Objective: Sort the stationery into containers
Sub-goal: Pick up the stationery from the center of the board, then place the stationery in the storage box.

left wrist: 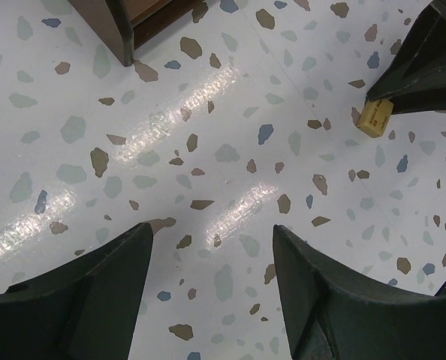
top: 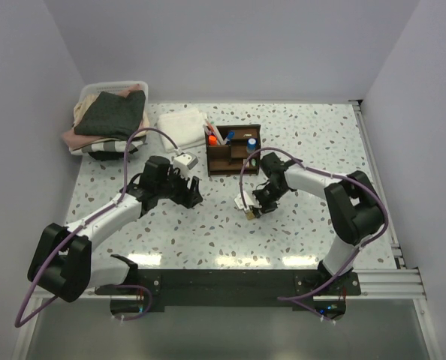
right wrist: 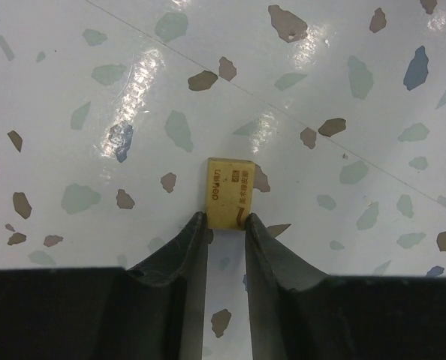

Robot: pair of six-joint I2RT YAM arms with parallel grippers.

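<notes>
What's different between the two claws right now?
The left gripper stands wide open with nothing between its fingers; the right gripper is nearly closed, pinching a tan eraser. The left gripper faces only speckled table; the right gripper reaches down to the eraser. Both are dark and two-fingered.

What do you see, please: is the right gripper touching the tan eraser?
Touching. In the right wrist view, the right gripper has both fingertips against the tan eraser, with no gap.
</notes>
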